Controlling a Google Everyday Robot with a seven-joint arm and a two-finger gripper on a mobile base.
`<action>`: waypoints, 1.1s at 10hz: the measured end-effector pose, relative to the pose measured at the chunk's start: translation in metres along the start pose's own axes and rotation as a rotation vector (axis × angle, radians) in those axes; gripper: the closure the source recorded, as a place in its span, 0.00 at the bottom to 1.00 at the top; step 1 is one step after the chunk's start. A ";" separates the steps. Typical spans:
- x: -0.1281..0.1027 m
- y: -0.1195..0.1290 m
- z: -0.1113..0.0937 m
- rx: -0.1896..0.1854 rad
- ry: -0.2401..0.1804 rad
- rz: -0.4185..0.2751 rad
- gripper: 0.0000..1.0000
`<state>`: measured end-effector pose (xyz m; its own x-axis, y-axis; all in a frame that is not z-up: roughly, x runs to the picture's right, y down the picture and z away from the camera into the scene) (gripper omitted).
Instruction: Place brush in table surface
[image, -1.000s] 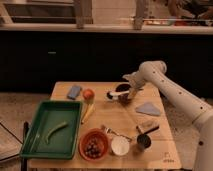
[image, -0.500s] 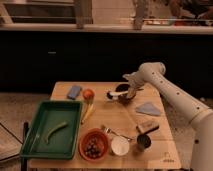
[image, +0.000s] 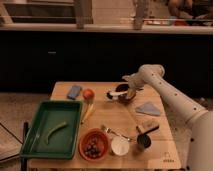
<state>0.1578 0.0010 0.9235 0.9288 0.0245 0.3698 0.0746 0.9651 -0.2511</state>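
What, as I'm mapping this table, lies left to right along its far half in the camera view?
First the blue sponge → orange fruit → pincer at the dark bowl → light blue cloth.

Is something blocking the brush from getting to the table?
Only the dark bowl under it does. The gripper is at the slim cream-handled brush over the dark round bowl, and bare light tan wooden table surface lies right in front of it, between the yellow banana and pale blue cloth.
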 end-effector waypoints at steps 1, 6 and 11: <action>0.000 0.000 0.004 -0.006 -0.006 -0.001 0.20; 0.003 0.000 0.013 -0.022 -0.017 0.005 0.23; 0.019 0.006 0.013 -0.024 -0.021 0.033 0.71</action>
<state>0.1707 0.0103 0.9407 0.9229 0.0618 0.3801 0.0529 0.9573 -0.2843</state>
